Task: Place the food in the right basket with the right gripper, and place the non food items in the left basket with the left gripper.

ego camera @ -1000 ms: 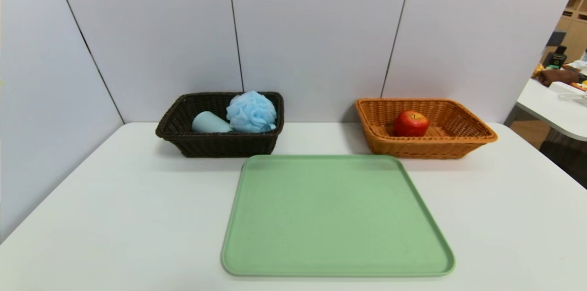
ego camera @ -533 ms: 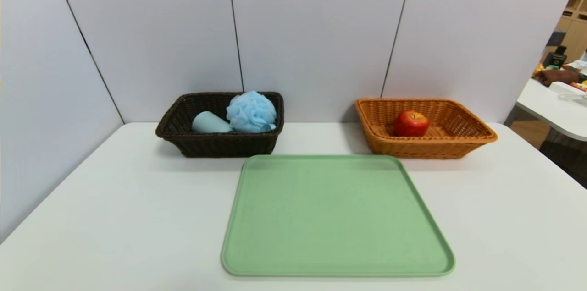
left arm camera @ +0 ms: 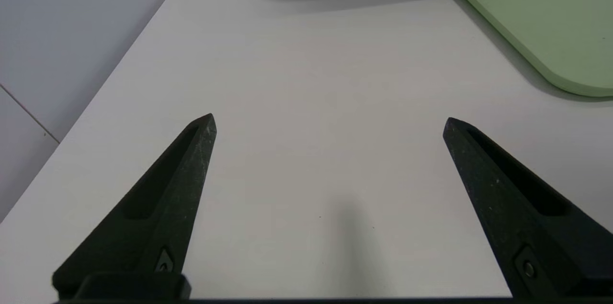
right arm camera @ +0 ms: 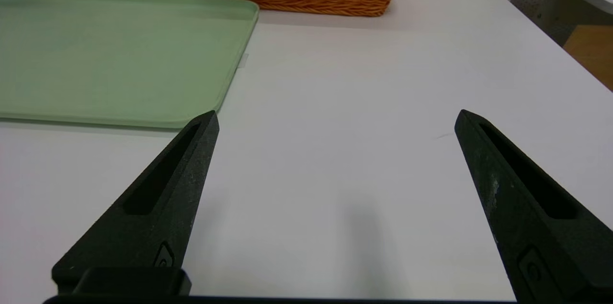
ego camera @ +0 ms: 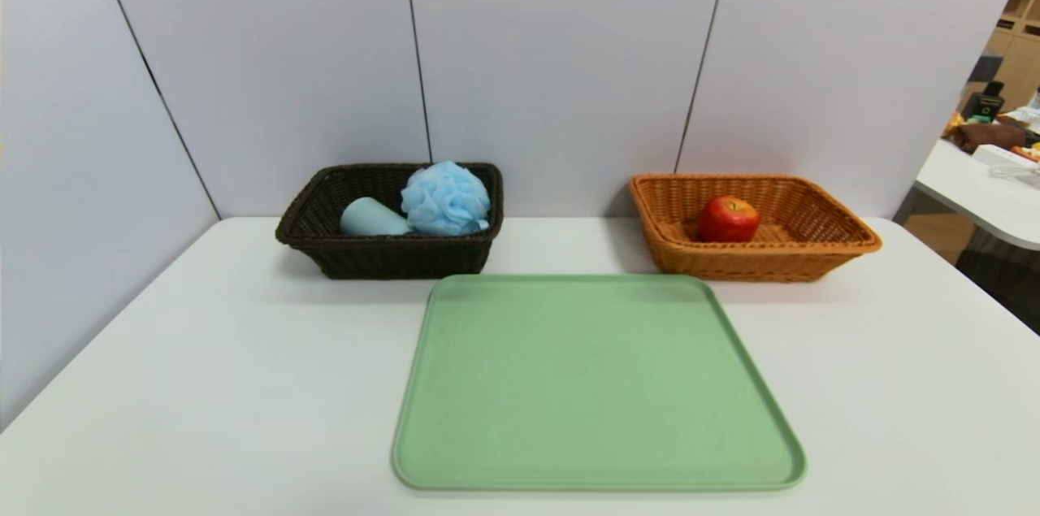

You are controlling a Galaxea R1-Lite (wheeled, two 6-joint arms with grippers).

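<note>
A red apple [ego camera: 729, 218] lies inside the orange-tan right basket [ego camera: 821, 249] at the back right of the table. In the dark brown left basket [ego camera: 390, 260] at the back left rest a light-blue bath puff [ego camera: 446, 197] and a blue-grey cup [ego camera: 371, 218] on its side. Neither arm shows in the head view. My left gripper [left arm camera: 328, 122] hangs open over bare table near the front left, nothing between its fingers. My right gripper [right arm camera: 336, 118] is open too, over bare table at the front right, beside the tray's corner.
A flat green tray [ego camera: 593, 382] with nothing on it lies in the middle of the white table [ego camera: 203, 386]. Grey panel walls close off the back and left. Beyond the table's right edge stands another table [ego camera: 983, 191] with clutter.
</note>
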